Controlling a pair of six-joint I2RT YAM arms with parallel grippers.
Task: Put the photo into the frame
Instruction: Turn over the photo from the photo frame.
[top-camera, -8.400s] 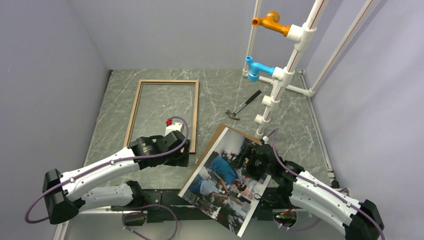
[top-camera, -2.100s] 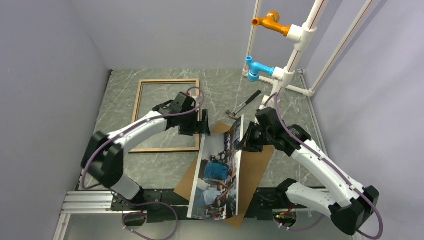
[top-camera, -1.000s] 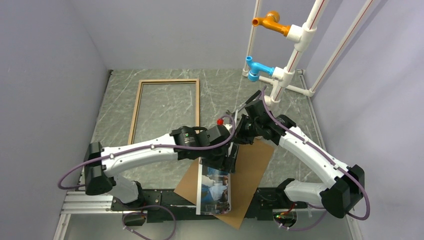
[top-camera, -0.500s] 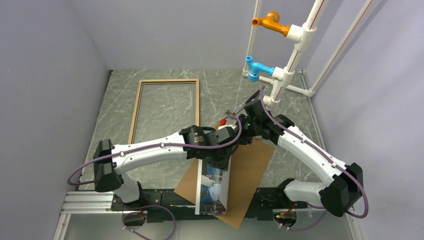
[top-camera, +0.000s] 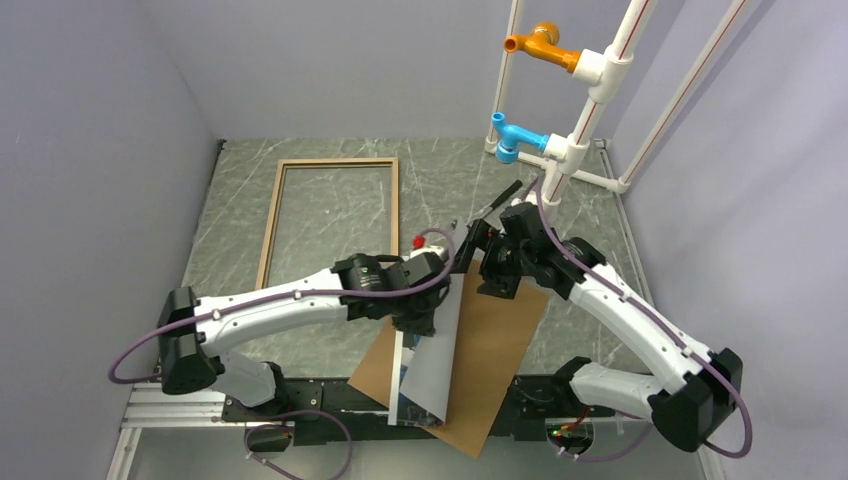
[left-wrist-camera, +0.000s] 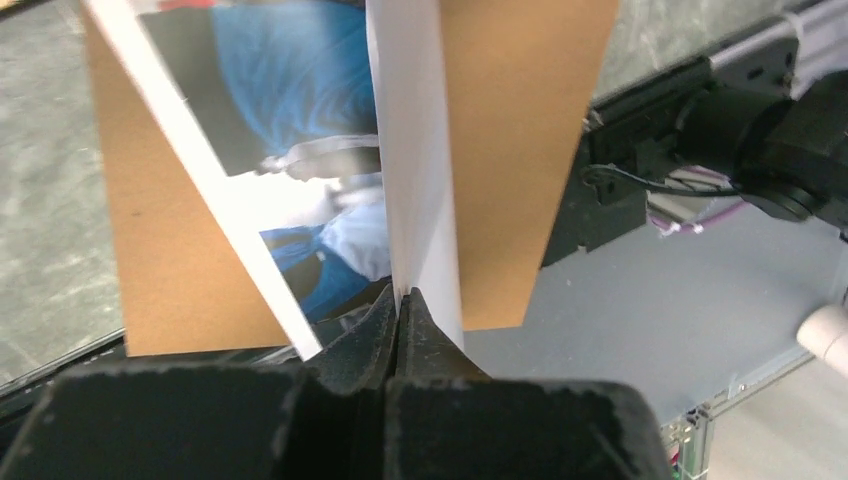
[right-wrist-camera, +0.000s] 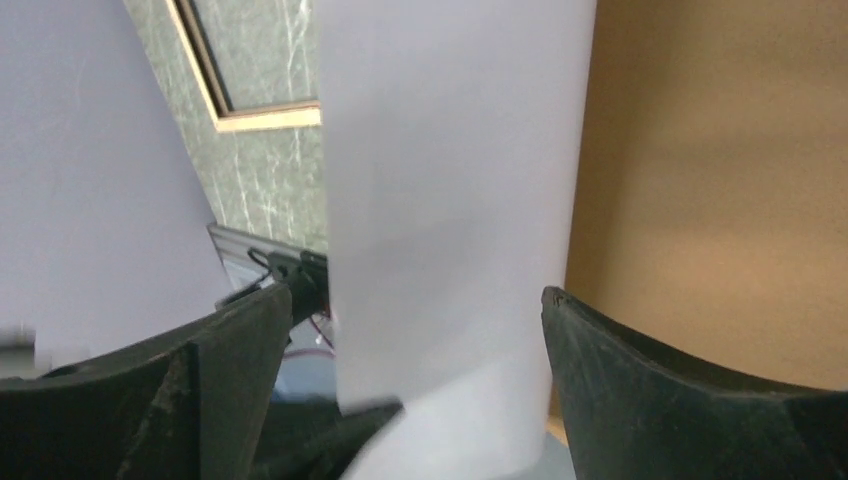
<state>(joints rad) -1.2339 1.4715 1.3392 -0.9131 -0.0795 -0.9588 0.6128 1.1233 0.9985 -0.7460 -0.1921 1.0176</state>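
L hand (left-wrist-camera: 402, 298) reaches across, clamped on photo (top-camera: 432, 362) edge; R hand (right-wrist-camera: 415, 320) jaws spread wide, not gripping

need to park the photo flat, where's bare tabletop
Bare marble: the far stretch between the frame and the hammer, the area inside the frame's rails, and a strip between the pipe stand and the right arm. Crowded: near centre, where the photo, the backing board and both arms overlap.
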